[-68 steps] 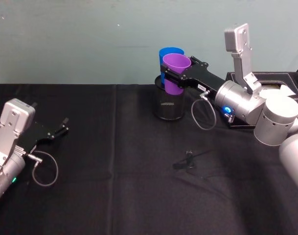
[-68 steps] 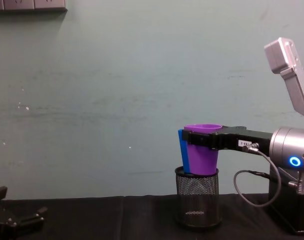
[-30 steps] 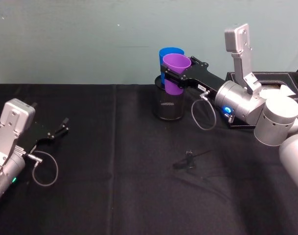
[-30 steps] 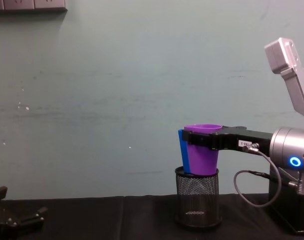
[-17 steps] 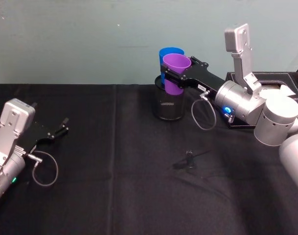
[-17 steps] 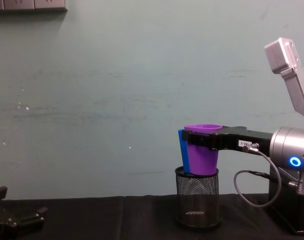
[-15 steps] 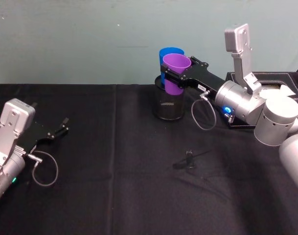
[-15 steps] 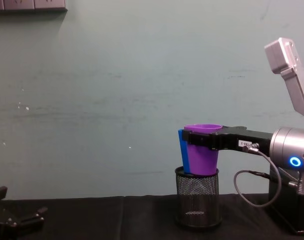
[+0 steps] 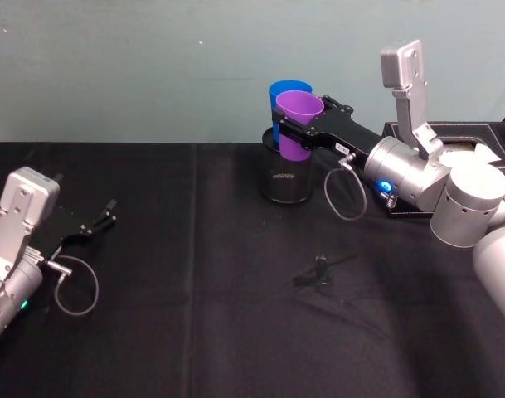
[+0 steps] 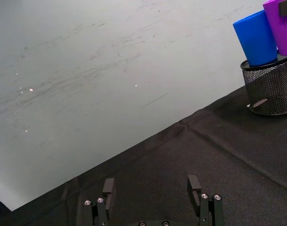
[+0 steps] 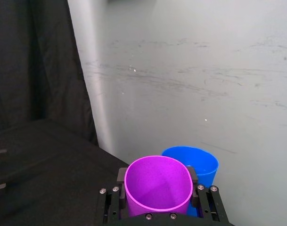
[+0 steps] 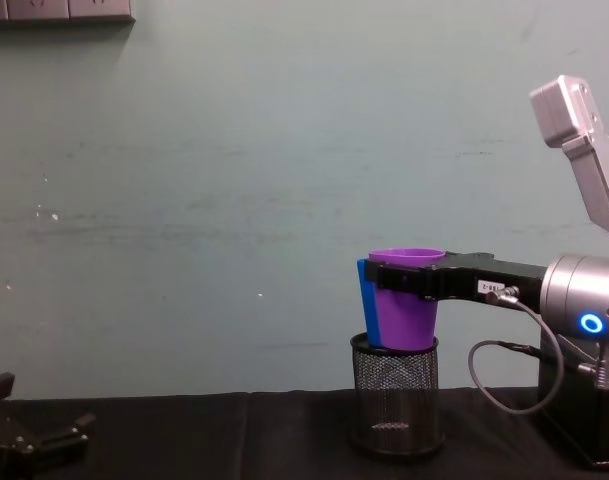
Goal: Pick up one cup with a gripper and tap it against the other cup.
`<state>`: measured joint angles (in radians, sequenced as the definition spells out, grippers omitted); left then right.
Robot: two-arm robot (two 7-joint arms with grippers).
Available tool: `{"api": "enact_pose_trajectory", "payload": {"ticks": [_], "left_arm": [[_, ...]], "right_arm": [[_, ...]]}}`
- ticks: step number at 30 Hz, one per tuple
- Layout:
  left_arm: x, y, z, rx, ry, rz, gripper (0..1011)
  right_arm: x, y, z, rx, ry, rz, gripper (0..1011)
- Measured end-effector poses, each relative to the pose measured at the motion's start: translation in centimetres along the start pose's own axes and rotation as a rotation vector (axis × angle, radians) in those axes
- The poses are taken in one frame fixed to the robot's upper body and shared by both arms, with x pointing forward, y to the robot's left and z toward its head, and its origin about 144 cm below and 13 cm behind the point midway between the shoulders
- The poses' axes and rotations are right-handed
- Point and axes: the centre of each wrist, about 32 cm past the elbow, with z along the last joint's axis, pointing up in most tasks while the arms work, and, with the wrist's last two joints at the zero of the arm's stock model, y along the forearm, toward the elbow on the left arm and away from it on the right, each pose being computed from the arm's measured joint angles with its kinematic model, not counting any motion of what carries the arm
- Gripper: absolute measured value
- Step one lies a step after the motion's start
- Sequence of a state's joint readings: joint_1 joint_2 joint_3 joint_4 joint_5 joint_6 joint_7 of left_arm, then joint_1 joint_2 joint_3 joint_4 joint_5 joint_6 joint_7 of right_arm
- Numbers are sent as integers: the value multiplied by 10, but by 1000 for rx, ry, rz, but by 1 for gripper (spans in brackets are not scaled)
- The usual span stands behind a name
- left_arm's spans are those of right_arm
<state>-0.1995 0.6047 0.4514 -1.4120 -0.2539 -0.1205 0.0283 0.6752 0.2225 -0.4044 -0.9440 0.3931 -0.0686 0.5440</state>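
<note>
The right claw (image 9: 295, 133) reaches out level over the far part of the black table (image 9: 194, 315), and its two fingers are closed on the upper wall of the purple cup (image 9: 298, 116), one on each side just under the rim. In the right wrist view the fingers (image 11: 121, 177) are spread about as wide as the cup (image 11: 157, 186) and flank it closely. The cup stands upright in the claw, mouth up.

Just beyond the claw's tips, on the far side of the purple cup, is the blue cup (image 9: 285, 89), upright on top of a black mesh pen holder (image 9: 286, 178) that sits directly beneath the claw. The two cups are side by side and look to be touching (the chest view shows blue (image 12: 364, 300) only as a strip along the purple wall (image 12: 404, 320)). The purple cup's base is level with the holder's rim (image 12: 394, 345).

The left claw (image 9: 103, 217) lies low on the robot's left, well apart from the cups, fingers (image 10: 108, 186) spread wide and holding nothing.
</note>
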Motion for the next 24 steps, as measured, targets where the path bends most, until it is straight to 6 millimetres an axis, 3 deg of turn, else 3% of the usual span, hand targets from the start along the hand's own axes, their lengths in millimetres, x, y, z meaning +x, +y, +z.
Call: {"api": "enact_pose_trajectory", "payload": {"ticks": [24], "left_arm": [[0, 0, 0, 0, 0, 0, 1000]], "right_arm": [[-1, -4, -3, -3, 1, 17, 734]]}}
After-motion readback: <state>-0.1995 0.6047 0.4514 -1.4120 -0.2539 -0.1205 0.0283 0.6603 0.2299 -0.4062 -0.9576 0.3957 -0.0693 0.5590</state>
